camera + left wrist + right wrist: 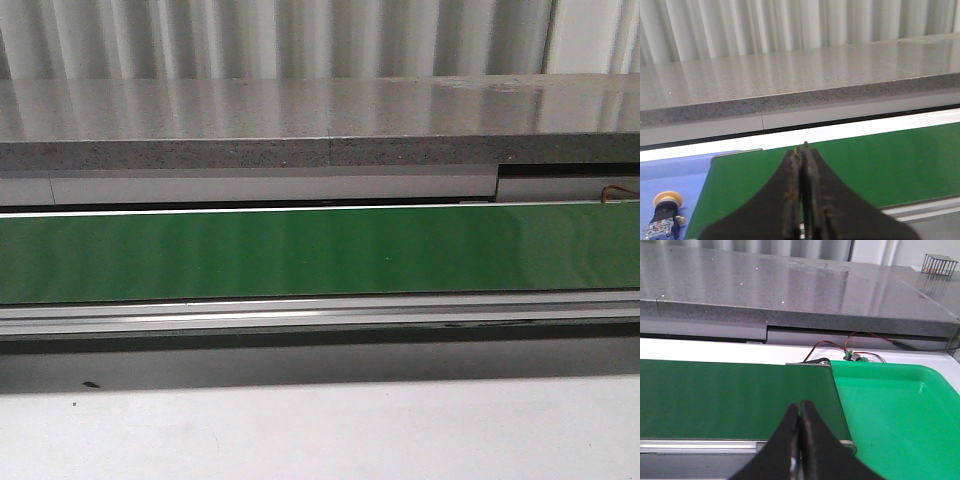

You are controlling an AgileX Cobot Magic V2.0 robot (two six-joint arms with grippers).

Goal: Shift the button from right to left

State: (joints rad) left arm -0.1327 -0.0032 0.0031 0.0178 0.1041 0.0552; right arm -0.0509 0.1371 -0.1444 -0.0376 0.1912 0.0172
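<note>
The button (pixel 663 216), with a yellow cap, black collar and clear-and-blue block, lies in a blue tray (pixel 670 175) off the left end of the green belt (pixel 880 165). It shows only in the left wrist view. My left gripper (pixel 801 148) is shut and empty above the belt's left end, apart from the button. My right gripper (pixel 799 405) is shut and empty above the belt's right end (pixel 740 400), beside a green tray (pixel 900 410). Neither gripper shows in the front view, where the belt (pixel 320 250) is bare.
A grey stone ledge (pixel 320 120) runs behind the belt. Red wires and a small connector (pixel 850 355) sit behind the green tray. An aluminium rail (pixel 320 312) edges the belt's front. A small wire cage (pixel 939 264) stands far back on the ledge.
</note>
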